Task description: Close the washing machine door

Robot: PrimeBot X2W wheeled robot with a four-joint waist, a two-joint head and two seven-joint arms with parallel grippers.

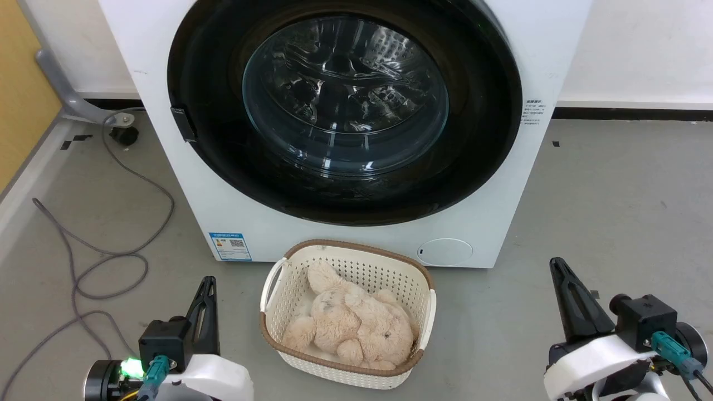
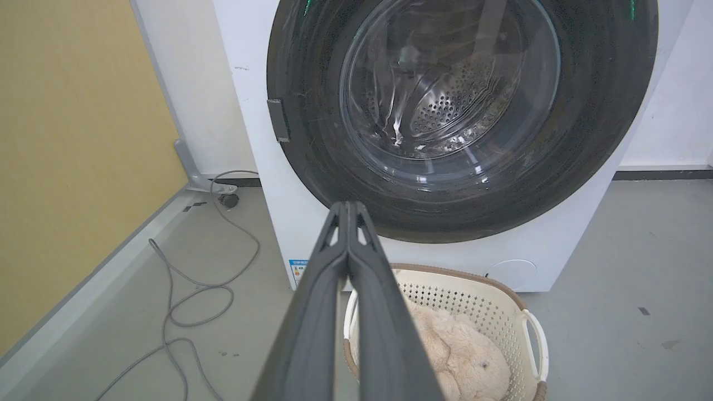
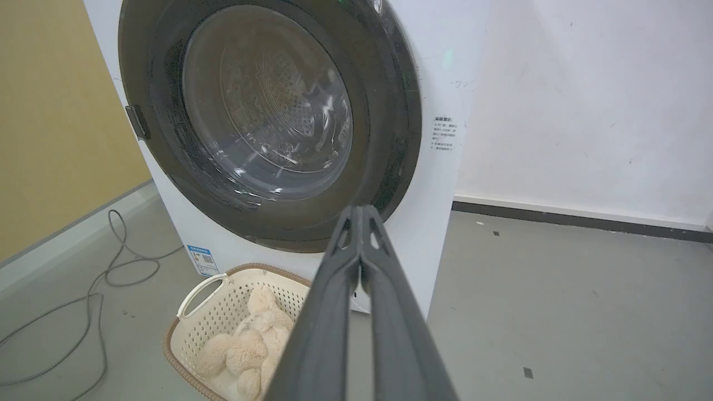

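Open floor (image 1: 613,211) right, basket (image 1: 362,268) near the washing machine (image 1: 334,234); washing machine door (image 1: 345,94) flush; left hand (image 1: 207,283), right hand (image 1: 557,266) clenched.

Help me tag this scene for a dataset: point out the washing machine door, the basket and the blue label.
washing machine door (image 1: 345,94): head view, centre of its glass bowl.
basket (image 1: 351,374): head view, front wall.
blue label (image 1: 229,246): head view, middle of the sticker.

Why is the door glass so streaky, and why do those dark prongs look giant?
Head view: the washing machine door glass mirrors room light as bright streaks. Left wrist view: the left gripper sits right by a wide-angle camera, so it looms large. Right wrist view: likewise the right gripper.
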